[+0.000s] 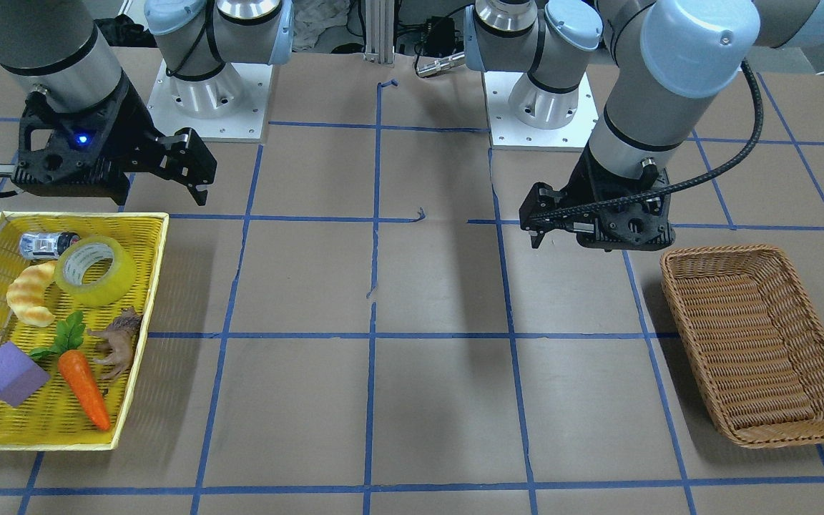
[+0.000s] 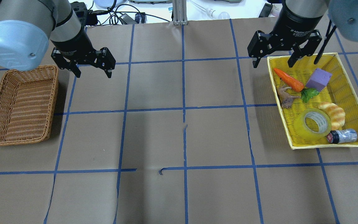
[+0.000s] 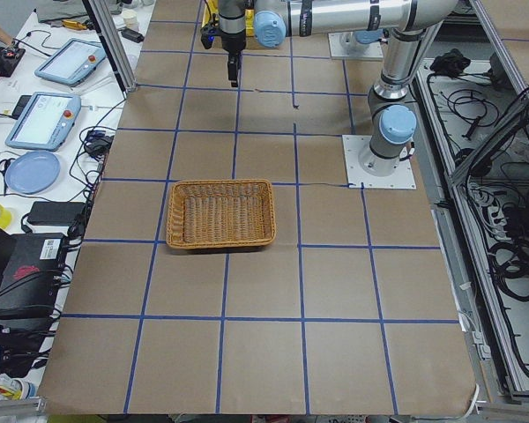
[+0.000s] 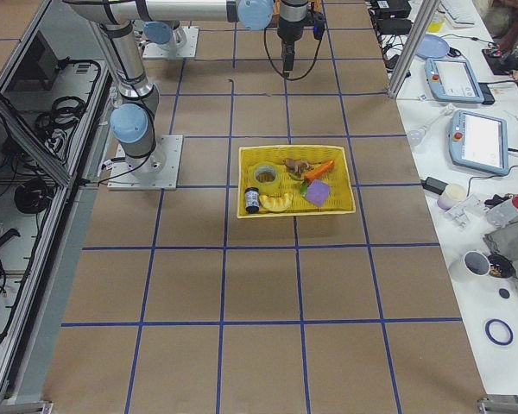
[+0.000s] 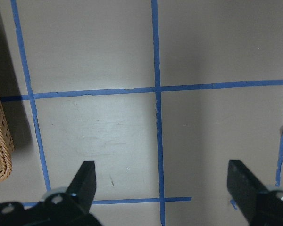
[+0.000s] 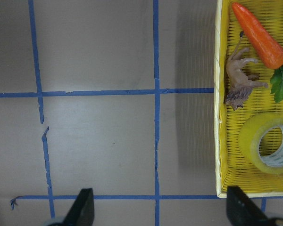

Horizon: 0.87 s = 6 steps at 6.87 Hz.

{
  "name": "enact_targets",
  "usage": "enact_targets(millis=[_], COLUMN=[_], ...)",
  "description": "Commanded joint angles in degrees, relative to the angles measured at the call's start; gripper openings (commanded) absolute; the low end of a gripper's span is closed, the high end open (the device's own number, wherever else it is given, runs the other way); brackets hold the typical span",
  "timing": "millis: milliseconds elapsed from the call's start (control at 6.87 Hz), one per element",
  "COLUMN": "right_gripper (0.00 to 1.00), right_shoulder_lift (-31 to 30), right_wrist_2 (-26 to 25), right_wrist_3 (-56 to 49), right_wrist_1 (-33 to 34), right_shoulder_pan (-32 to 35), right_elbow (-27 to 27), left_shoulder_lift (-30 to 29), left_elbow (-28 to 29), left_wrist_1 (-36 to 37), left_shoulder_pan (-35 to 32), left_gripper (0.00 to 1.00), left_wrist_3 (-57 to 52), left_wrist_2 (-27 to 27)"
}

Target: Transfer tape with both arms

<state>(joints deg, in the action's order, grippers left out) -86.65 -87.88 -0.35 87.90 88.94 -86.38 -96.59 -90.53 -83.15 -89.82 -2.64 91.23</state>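
The tape [image 2: 312, 123], a yellow translucent roll with a white core, lies flat in the yellow tray [image 2: 346, 93] between a croissant toy and a small bottle. It also shows in the front view [image 1: 96, 270] and at the right edge of the right wrist view [image 6: 269, 149]. My right gripper [image 2: 273, 64] is open and empty, raised over the tray's far inner corner, well apart from the tape. In the right wrist view it [image 6: 160, 202] looks down beside the tray. My left gripper [image 2: 94, 74] is open and empty above bare table beside the wicker basket [image 2: 56, 71].
The tray also holds a carrot [image 2: 287, 80], a purple block [image 2: 318, 79], a striped croissant toy [image 2: 332, 113], a brown toy animal [image 2: 286, 96] and a small bottle [image 2: 342, 136]. The brown wicker basket [image 1: 669, 286] holds nothing. Blue tape lines grid the brown table.
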Motion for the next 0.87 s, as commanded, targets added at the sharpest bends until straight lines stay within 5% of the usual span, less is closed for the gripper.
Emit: enact_targets(millis=[0, 728], right_gripper=[1.00, 1.00], right_shoulder_lift=[-0.01, -0.01], right_wrist_2=[0.08, 0.43], right_wrist_3=[0.00, 0.09], right_wrist_1=[-0.01, -0.10], right_shoulder_pan=[-0.09, -0.09], right_elbow=[-0.19, -0.20], left_shoulder_lift=[-0.09, 0.09], left_elbow=[0.09, 0.35], left_wrist_1=[0.00, 0.00], left_shoulder_pan=[0.00, -0.35], left_gripper=[1.00, 1.00], left_wrist_3=[0.00, 0.18], left_wrist_2=[0.00, 0.00])
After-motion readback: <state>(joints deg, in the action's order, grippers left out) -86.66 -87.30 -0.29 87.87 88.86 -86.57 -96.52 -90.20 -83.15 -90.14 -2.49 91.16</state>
